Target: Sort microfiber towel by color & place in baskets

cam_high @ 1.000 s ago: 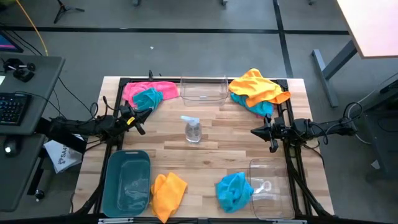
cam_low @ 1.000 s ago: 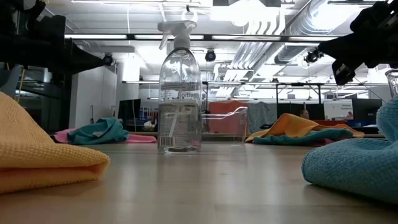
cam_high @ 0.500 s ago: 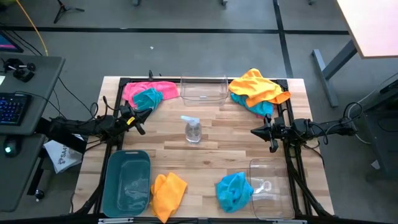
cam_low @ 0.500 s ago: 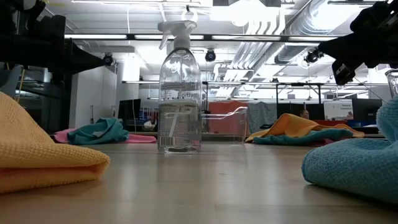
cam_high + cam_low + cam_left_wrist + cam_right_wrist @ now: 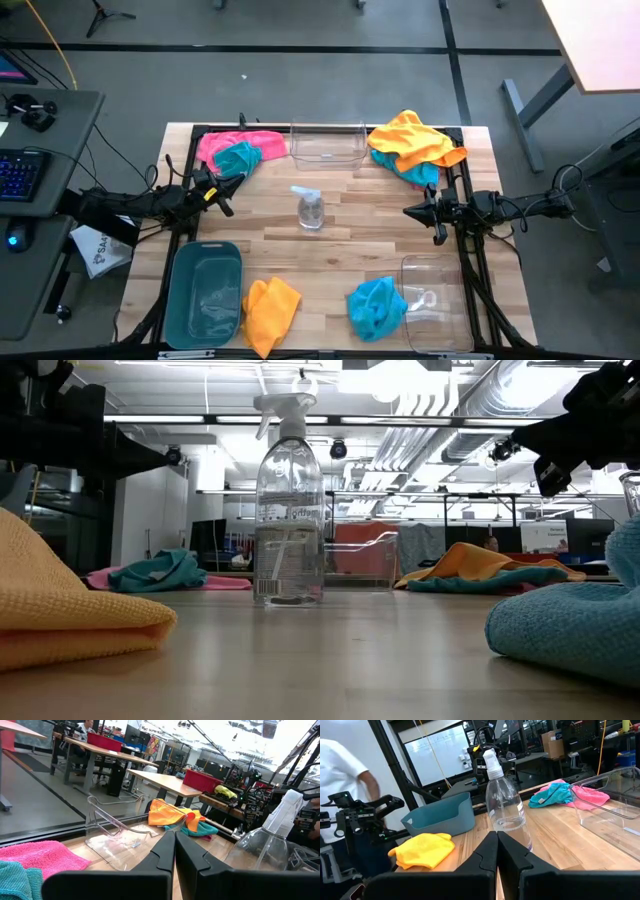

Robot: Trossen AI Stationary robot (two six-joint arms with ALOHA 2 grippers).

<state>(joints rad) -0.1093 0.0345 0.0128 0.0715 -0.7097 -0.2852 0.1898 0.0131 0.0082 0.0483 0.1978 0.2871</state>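
Three baskets (image 5: 208, 290) on wooden table (image 5: 340, 240) (towels scattered), workshop behind.

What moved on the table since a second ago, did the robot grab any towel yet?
Nothing visibly changed. No towel was grabbed. The left gripper and right gripper stay shut and empty at the table's sides. The spray bottle, the teal basket, both clear baskets and all the towels lie where they were.
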